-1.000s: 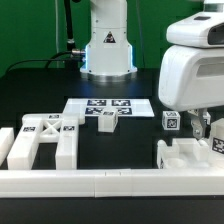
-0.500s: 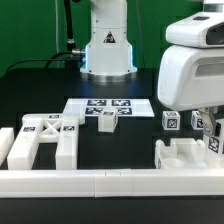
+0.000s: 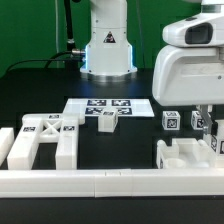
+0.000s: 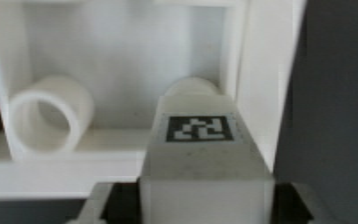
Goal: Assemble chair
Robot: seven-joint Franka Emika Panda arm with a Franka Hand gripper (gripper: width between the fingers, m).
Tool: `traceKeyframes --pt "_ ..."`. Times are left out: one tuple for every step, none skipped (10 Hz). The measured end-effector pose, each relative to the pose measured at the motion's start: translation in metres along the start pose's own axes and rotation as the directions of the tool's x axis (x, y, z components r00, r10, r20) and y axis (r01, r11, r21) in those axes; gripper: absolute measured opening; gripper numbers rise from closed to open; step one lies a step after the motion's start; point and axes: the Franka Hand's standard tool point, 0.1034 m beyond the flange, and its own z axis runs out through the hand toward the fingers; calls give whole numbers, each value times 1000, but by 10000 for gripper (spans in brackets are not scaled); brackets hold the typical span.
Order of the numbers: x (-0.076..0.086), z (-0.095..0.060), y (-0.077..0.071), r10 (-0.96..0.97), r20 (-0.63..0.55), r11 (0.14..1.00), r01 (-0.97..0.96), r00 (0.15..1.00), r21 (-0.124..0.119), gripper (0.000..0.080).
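Exterior view's left: X-braced frame lying flat behind the border rail. Centre: marker board, small tagged block at its near edge. Right: tagged cube beside a walled chair part; gripper clenched on a square leg, close over that part.

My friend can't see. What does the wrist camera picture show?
A white chair leg with a black-and-white tag is held between the fingers of the gripper. Beyond it lies a white chair part with a round hole.
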Motion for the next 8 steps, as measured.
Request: traceKeyframes --pt "1 0 1 110 0 994 -110 994 1 287" --pt "0 0 1 201 6 979 -201 979 11 287" --pt "1 0 2 348 10 937 -348 937 14 287" --pt "1 0 3 431 12 902 -431 902 14 287" --pt "1 0 4 484 20 874 -485 875 21 287" --pt "0 0 4 588 39 808 -589 808 14 287" --pt "0 0 4 614 42 789 -615 788 12 287" --pt "0 0 4 600 42 800 -601 799 13 301"
